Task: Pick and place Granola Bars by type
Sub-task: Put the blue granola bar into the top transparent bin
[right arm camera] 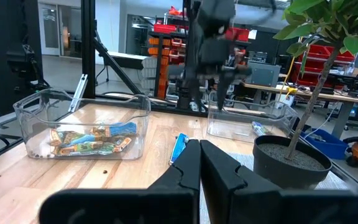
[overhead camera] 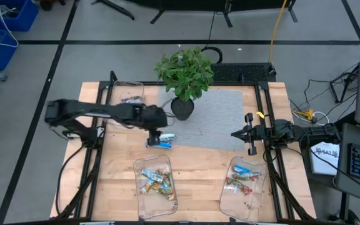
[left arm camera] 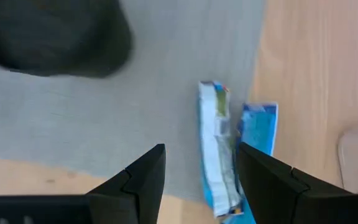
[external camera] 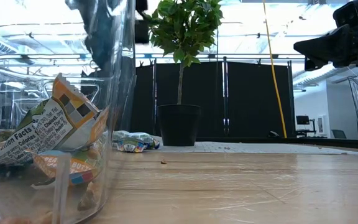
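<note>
Since the left gripper hovers with fingers spread over two touching blue bars (one on edge), it may grab both.

Between the black left fingers lies a blue-and-white foil-wrapped granola bar; beside one finger, a plain bright-blue foil bar. Beneath both: grey woven mat, pale wooden tabletop.
</note>
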